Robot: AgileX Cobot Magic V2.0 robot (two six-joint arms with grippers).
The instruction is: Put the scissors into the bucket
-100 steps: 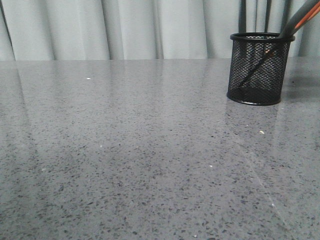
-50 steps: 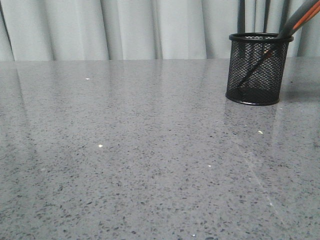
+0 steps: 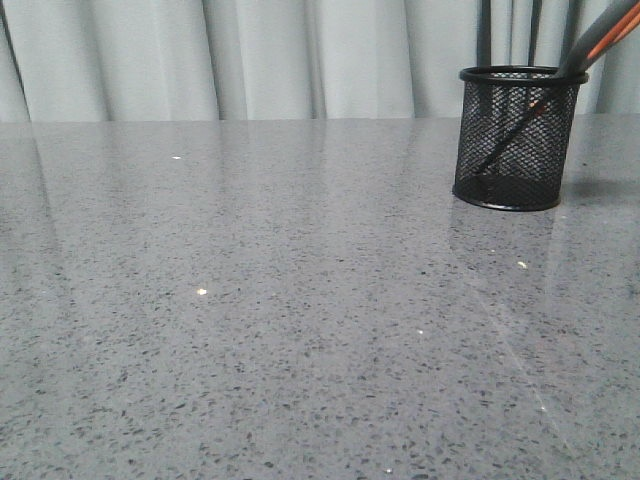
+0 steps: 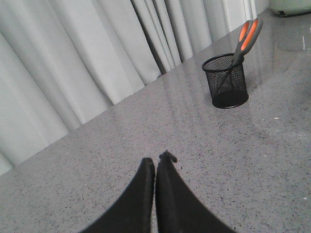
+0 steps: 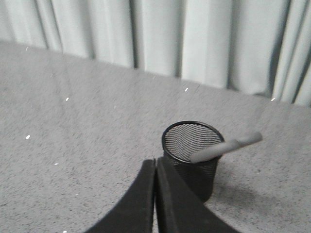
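The black wire-mesh bucket (image 3: pixel 518 138) stands upright at the back right of the grey table. The scissors (image 3: pixel 600 38) stand in it, blades down, with the grey and orange handles leaning out over the rim to the right. The bucket (image 4: pixel 225 80) and scissors (image 4: pixel 247 38) also show in the left wrist view, far from my left gripper (image 4: pixel 156 161), which is shut and empty. My right gripper (image 5: pixel 155 161) is shut and empty, well short of the bucket (image 5: pixel 192 154), where a grey scissors handle (image 5: pixel 226 147) pokes over the rim. Neither gripper shows in the front view.
The speckled grey table (image 3: pixel 280 300) runs back to a pale curtain (image 3: pixel 260 55). A pale object (image 4: pixel 290 6) sits at the table's far edge in the left wrist view.
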